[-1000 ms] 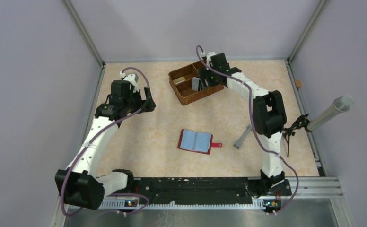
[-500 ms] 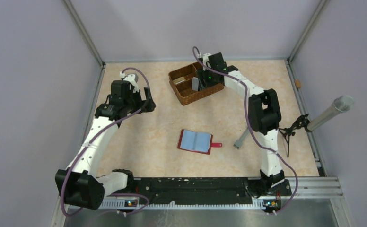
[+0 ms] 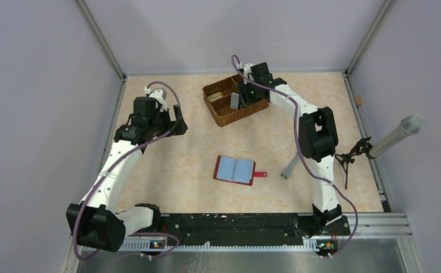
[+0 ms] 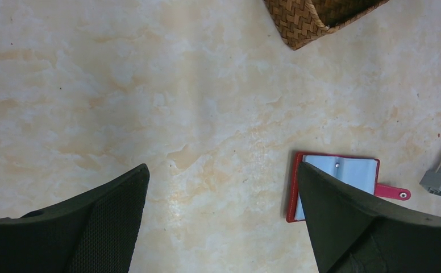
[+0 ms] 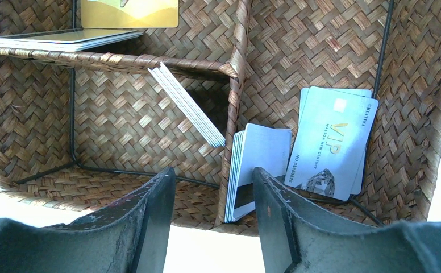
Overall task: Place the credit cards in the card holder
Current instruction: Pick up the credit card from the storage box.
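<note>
No card is in the holder (image 3: 235,169) yet, as far as I can see: it lies open on the table (image 3: 178,153). The cards (image 5: 332,142) sit in the basket (image 5: 121,60). The right claw (image 5: 212,190) hangs over them, fingers apart, holding nothing. The left claw (image 4: 221,219) is wide apart and empty.

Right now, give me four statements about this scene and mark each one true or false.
1. The card holder lies open on the table. True.
2. The left gripper holds a card. False: its jaws stand open and empty above bare table.
3. The right gripper hangs over the wicker basket. True.
4. All the credit cards sit in one compartment of the basket. False: they are spread over at least three compartments.
</note>
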`<state>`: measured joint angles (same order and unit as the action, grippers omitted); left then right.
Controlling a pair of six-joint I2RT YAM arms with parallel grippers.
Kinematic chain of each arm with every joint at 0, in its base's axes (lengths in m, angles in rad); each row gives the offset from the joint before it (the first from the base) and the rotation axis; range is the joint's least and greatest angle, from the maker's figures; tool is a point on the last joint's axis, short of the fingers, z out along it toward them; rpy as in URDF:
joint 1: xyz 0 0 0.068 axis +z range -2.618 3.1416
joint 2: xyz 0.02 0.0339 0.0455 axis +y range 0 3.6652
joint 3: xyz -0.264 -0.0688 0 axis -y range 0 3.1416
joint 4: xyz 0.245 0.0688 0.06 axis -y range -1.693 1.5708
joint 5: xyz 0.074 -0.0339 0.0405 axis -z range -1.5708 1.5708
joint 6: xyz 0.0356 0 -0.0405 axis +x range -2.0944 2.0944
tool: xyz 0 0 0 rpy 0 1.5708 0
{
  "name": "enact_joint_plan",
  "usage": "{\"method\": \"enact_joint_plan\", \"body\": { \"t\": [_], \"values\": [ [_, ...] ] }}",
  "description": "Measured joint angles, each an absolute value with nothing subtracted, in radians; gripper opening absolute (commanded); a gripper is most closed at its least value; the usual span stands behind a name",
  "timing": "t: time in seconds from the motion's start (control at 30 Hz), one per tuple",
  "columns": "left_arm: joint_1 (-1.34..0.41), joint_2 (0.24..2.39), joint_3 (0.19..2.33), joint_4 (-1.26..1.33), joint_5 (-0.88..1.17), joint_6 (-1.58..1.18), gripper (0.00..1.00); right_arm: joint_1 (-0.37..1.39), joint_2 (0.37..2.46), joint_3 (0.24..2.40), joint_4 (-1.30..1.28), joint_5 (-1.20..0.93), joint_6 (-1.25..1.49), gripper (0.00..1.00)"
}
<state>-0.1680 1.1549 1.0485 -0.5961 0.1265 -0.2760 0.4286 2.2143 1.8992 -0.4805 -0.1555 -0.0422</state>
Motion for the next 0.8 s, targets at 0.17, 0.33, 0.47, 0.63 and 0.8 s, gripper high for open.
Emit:
{"method": "enact_joint_plan", "body": {
  "t": [0.17,0.33,0.47,0.63,0.8],
  "values": [
    [-0.168,1.159,1.045,-0.596,0.136,-0.276,0.99,0.429,2.215,1.899,-0.48,-0.15,-0.042,0.46],
    [-0.167,1.164,1.043,-0.598,0.139,-0.276,0.99,0.429,2.214,1.899,-0.48,-0.143,-0.042,0.41],
    [-0.167,1.164,1.042,-0.598,0.142,-0.276,0.99,0.429,2.214,1.899,-0.48,-0.133,-0.041,0.37],
    [-0.167,1.17,1.042,-0.598,0.149,-0.276,0.99,0.429,2.214,1.899,-0.479,-0.122,-0.041,0.31],
    [-0.167,1.171,1.04,-0.598,0.157,-0.276,0.99,0.429,2.214,1.899,-0.479,-0.112,-0.04,0.28]
  ]
}}
